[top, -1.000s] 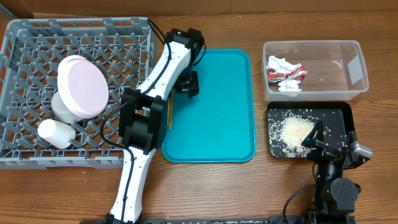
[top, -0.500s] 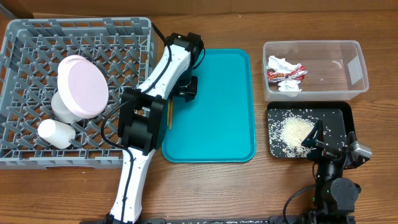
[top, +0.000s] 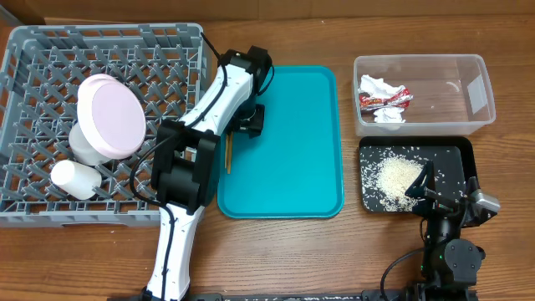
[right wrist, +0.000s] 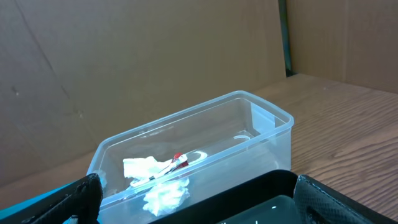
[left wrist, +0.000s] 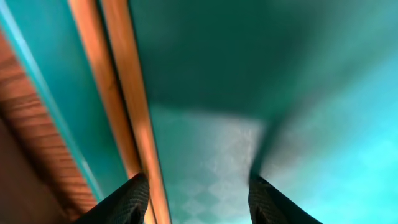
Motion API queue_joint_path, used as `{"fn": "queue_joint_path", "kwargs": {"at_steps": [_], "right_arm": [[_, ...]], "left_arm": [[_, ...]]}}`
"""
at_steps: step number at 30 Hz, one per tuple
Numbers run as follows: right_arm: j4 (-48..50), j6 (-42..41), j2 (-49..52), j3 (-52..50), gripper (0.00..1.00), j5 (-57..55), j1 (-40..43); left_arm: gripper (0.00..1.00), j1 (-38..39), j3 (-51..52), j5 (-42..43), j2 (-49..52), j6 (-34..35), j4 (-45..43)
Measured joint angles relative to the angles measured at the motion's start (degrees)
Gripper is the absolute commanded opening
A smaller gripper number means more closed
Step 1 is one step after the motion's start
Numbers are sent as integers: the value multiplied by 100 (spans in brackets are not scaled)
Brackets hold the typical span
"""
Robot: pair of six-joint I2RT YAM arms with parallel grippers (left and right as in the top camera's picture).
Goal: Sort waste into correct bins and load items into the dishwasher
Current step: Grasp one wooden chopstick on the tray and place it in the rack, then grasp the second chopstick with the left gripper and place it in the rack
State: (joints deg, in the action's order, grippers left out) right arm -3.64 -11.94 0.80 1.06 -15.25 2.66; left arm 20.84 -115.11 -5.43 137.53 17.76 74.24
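Starting at the left, the grey plastic rack (top: pixel 50 50) is a square open lattice with walls, set on the wooden table (top: pixel 276 251). In it a round white plate (top: pixel 113 117) leans on edge, and a small white cup (top: pixel 73 178) lies on its side near the front wall. The left arm rises from the table's near edge in white links with a black joint block, runs along the rack's right wall and bends down over the left edge of the teal tray (top: pixel 292 167), a smooth rectangle with rounded corners. The left gripper (top: pixel 249 119) points straight down at that tray. In the wrist view its black fingers (left wrist: pixel 127 199) are spread, with the chopsticks and teal surface between them. The two thin wooden chopsticks (left wrist: pixel 124 93) lie side by side just inside the tray's left rim and pass at one finger's edge; whether they touch it cannot be told. Further right, the clear rectangular tub (top: pixel 476 92) holds the crumpled red-and-silver wrapper (top: pixel 386 99) and white tissue (top: pixel 386 115). Just in front of it, the flat black tray (top: pixel 466 159) carries a heap of pale rice (top: pixel 397 176) with loose grains around it. The right arm is folded low at the near edge. The right gripper (top: pixel 435 188) is level over the black tray's near side, facing the tub, its fingers (right wrist: pixel 87 193) set wide apart with nothing in them.
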Motion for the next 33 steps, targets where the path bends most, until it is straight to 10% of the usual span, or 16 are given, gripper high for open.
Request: {"fn": "queue_joint_path", "kwargs": {"at_steps": [6, 17, 25, 33], "right_arm": [[4, 0, 0, 0, 100, 0, -2], [4, -2, 0, 0, 100, 0, 0], [2, -2, 0, 0, 100, 0, 0], [-2, 0, 0, 0, 100, 0, 0]], "left_arm": [[5, -11, 376, 203, -155, -151, -385], [4, -11, 728, 442, -483, -116, -446], [4, -90, 778, 33, -2658, 251, 264], [4, -1292, 772, -708, -3088, 581, 616]]}}
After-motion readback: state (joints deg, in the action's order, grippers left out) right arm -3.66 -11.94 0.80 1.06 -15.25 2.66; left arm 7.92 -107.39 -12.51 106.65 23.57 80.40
